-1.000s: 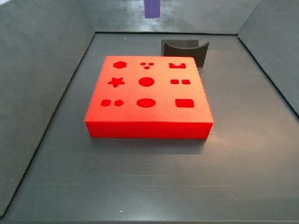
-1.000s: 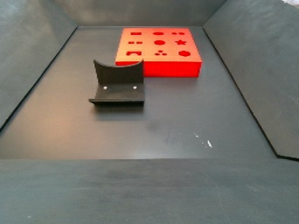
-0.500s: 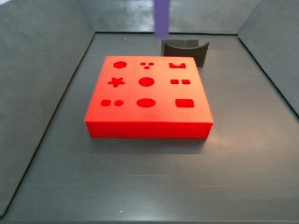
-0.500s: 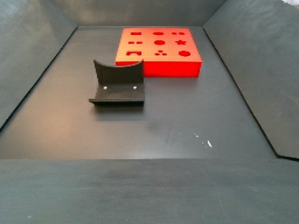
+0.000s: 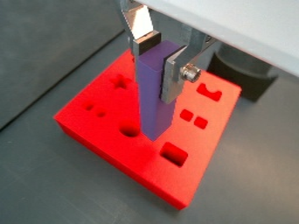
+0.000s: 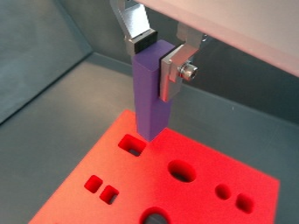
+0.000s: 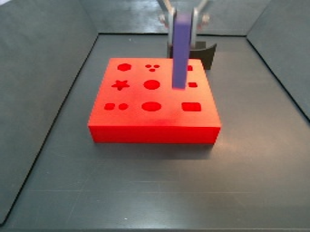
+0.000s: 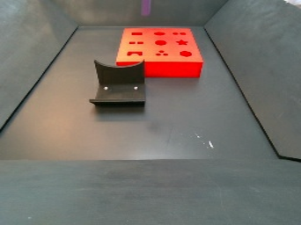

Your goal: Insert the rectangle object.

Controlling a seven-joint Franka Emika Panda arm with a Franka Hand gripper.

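My gripper [image 5: 160,57] is shut on the rectangle object [image 5: 149,98], a long purple bar held upright by its upper end. It also shows in a wrist view [image 6: 149,96] between the fingers [image 6: 173,70]. The bar hangs over the red block [image 7: 151,109] with shaped holes. In a side view the bar [image 7: 180,50] has its lower end over the block's right half, near the small square holes. In a wrist view its lower end is close above a rectangular hole [image 6: 132,146]. Only the bar's tip [image 8: 147,7] shows in a side view, above the block [image 8: 159,50].
A dark grey curved holder [image 8: 118,83] stands on the floor apart from the block; it also shows behind the block [image 7: 204,53]. Grey walls enclose the dark floor [image 7: 145,181] on all sides.
The gripper with the purple bar has come down and forward, from above the back wall to over the red block. The block and the holder have not moved.
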